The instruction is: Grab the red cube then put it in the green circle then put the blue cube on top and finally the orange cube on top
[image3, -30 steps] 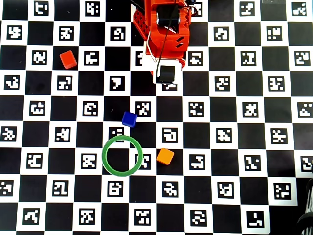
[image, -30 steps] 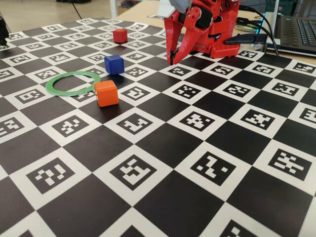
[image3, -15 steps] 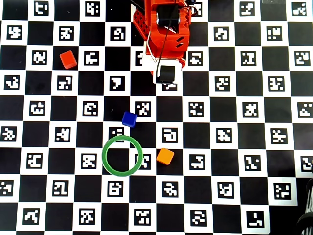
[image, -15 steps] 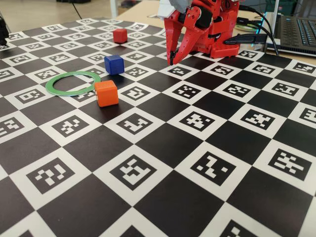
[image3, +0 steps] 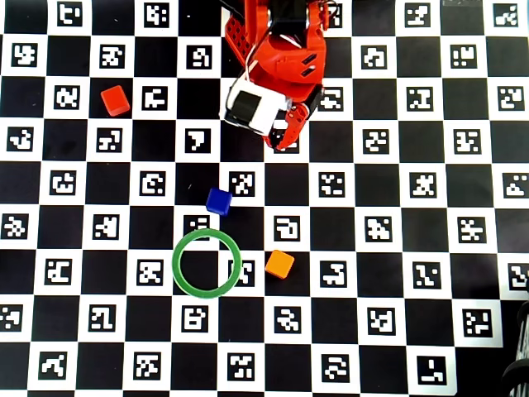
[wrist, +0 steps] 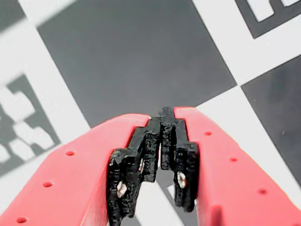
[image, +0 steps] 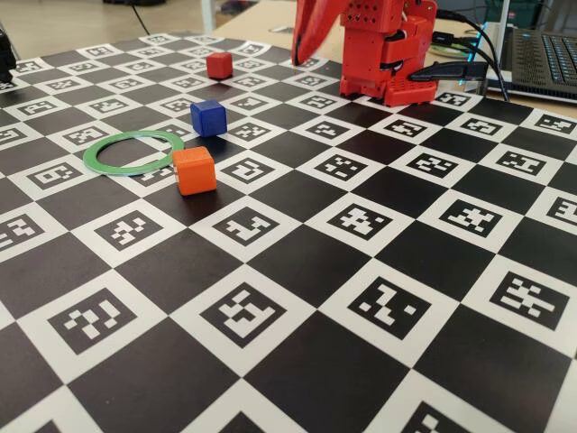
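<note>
The red cube (image: 219,65) (image3: 116,100) sits alone at the far left of the board. The blue cube (image: 208,117) (image3: 218,201) rests just outside the green circle (image: 133,151) (image3: 207,262), which has nothing inside it. The orange cube (image: 194,170) (image3: 279,264) stands beside the ring's other side. My red gripper (image3: 276,142) (image: 298,52) hangs raised near the arm's base, well apart from all three cubes. In the wrist view the gripper (wrist: 162,114) is shut, its black pads (wrist: 149,141) meeting at the tip with nothing between them, over bare board squares.
The checkered marker board (image: 297,262) covers the table. The arm's red base (image: 388,63) stands at the far edge, with a laptop (image: 541,54) and cables behind it at the right. A dark object (image3: 519,372) shows at the overhead view's bottom right corner.
The gripper has lifted off its low pose by the base and swung toward the left in the overhead view. The cubes and the ring have not moved.
</note>
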`<action>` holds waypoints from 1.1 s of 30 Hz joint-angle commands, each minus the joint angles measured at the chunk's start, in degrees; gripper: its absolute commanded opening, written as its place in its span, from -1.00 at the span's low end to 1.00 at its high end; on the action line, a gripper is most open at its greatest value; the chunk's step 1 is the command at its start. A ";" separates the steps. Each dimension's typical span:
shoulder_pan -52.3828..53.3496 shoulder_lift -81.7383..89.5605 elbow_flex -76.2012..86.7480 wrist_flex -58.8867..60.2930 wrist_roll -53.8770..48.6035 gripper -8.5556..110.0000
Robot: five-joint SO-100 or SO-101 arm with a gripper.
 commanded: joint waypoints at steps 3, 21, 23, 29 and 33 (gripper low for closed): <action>6.86 -18.90 -31.29 10.63 6.77 -0.87; 38.41 -49.66 -66.18 31.55 12.83 -0.10; 41.84 -51.77 -66.88 31.55 11.16 -0.10; 49.57 -56.07 -66.88 31.55 4.39 -0.08; 53.26 -57.57 -67.32 31.46 0.88 -0.02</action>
